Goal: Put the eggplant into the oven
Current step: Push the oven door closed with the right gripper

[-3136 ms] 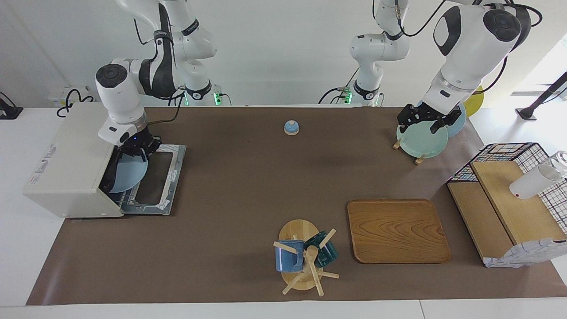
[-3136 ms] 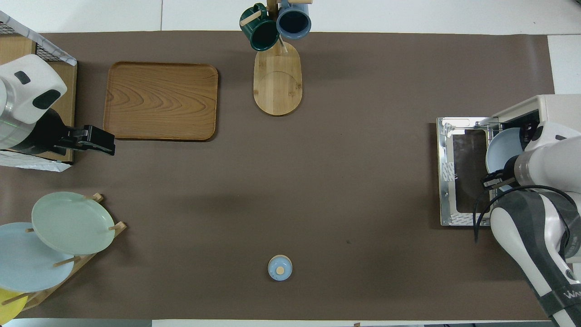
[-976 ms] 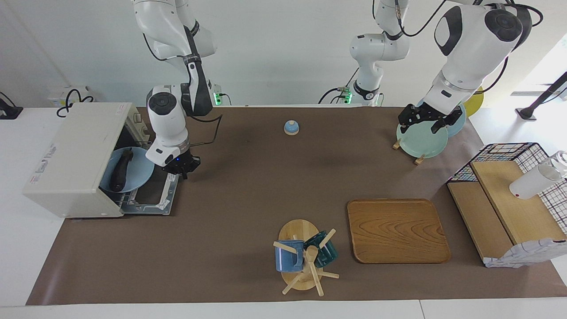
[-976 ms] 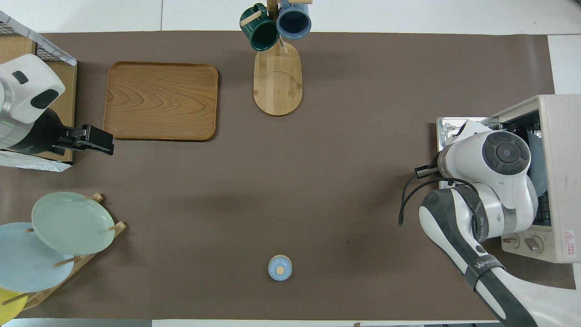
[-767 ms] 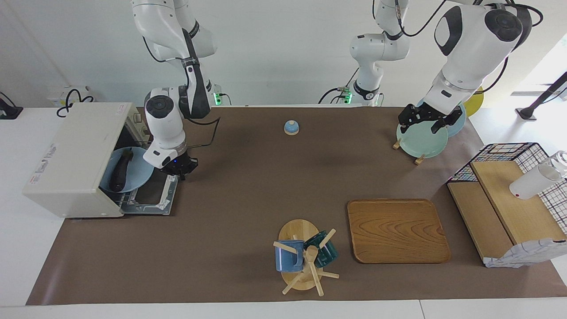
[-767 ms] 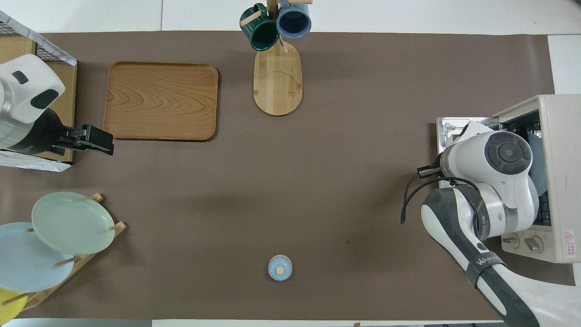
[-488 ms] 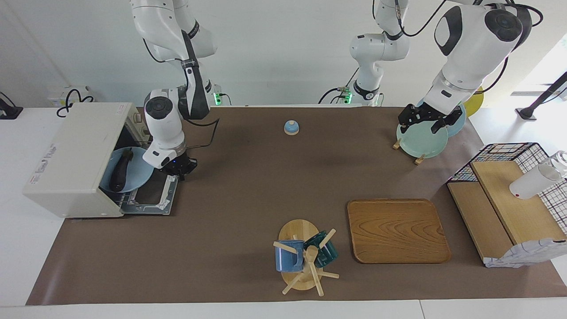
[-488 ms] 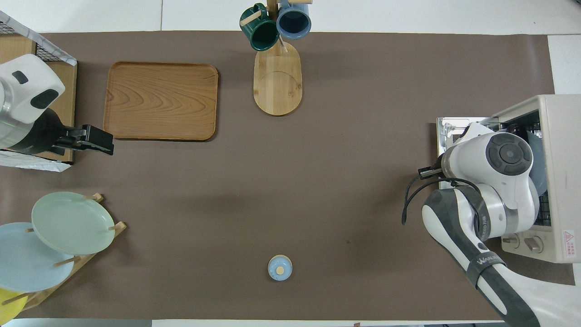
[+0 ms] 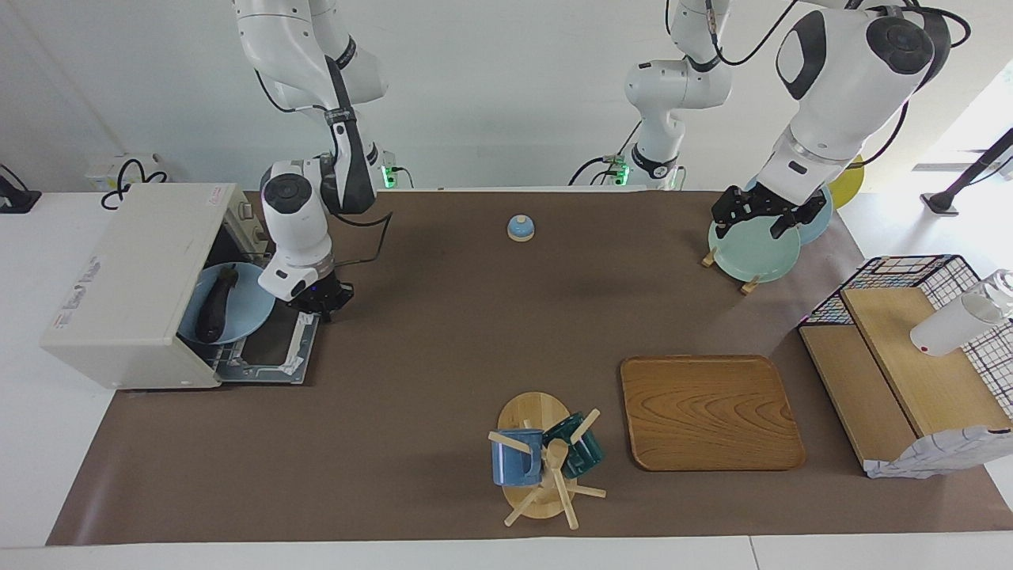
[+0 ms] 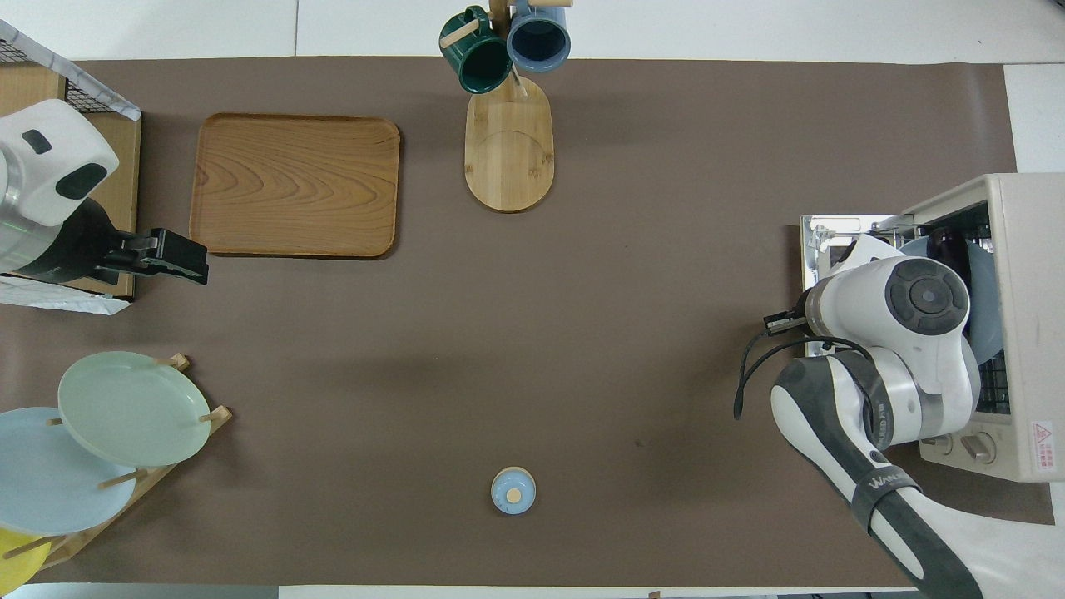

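Observation:
The cream-white oven (image 9: pixel 130 285) stands at the right arm's end of the table with its glass door (image 9: pixel 273 340) folded down flat. Inside its mouth a dark purple eggplant (image 9: pixel 212 305) lies on a pale blue plate (image 9: pixel 245 305); its dark tip (image 10: pixel 948 245) also shows in the overhead view, by the oven (image 10: pixel 1027 249). My right gripper (image 9: pixel 322 307) is shut and holds nothing, just at the door's outer edge, clear of the plate. My left gripper (image 9: pixel 761 215) hangs open over the plate rack and waits.
A green plate (image 9: pixel 752 252) leans in the plate rack, with blue and yellow plates beside it. A small blue bell (image 9: pixel 520 228) sits mid-table near the robots. A mug tree (image 9: pixel 542 463), a wooden tray (image 9: pixel 711 412) and a wood-and-wire rack (image 9: pixel 910 356) with a white bottle (image 9: pixel 954 323) lie farther out.
Three seconds ago my right gripper was at the plate in the oven's mouth; it has drawn back out past the door. Over the last second it only drifted slightly. The left arm is unmoved.

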